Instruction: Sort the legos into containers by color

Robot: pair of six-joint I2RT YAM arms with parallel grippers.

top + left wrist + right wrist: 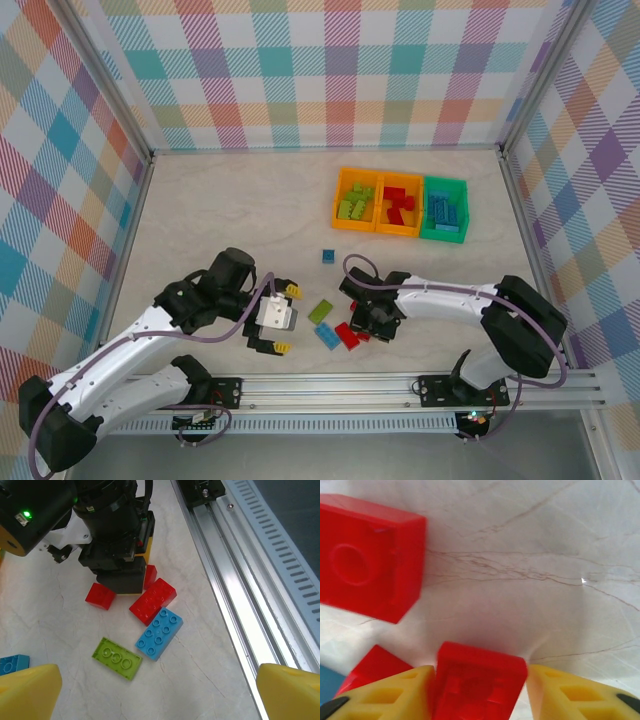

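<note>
Fingers (292,291) of the left gripper (287,319) stand spread wide with nothing between them, lower left of centre in the top view. The right gripper (370,325) sits low at centre over a cluster of red legos; its own body hides the jaws. A lime green plate (321,311), a blue brick (327,336) and a red brick (348,335) lie loose beside it. A small blue brick (328,256) lies apart, further up. At upper right, three joined bins:
- left orange bin (340,196): lime green bricks
- middle orange bin (381,208): red bricks
- green bin (463,210): blue bricks

Left wrist view: the yellow fingertips sit in the bottom corners, cut off by the frame. The right gripper's black body fills the upper left and covers part of a half-hidden red brick (149,575). A square red brick (100,596) lies left of it. Another blue piece (12,664) is cut by the left edge. A metal rail (240,580) runs down the right.

Right wrist view, blurred: both yellow fingers, cut by the bottom edge, stand at the two sides of a small red brick (480,685) on the marbled table (545,540). A square red brick (370,562) lies apart at upper left, cropped. At lower left, a red corner (375,667) sits just beside the left finger.
</note>
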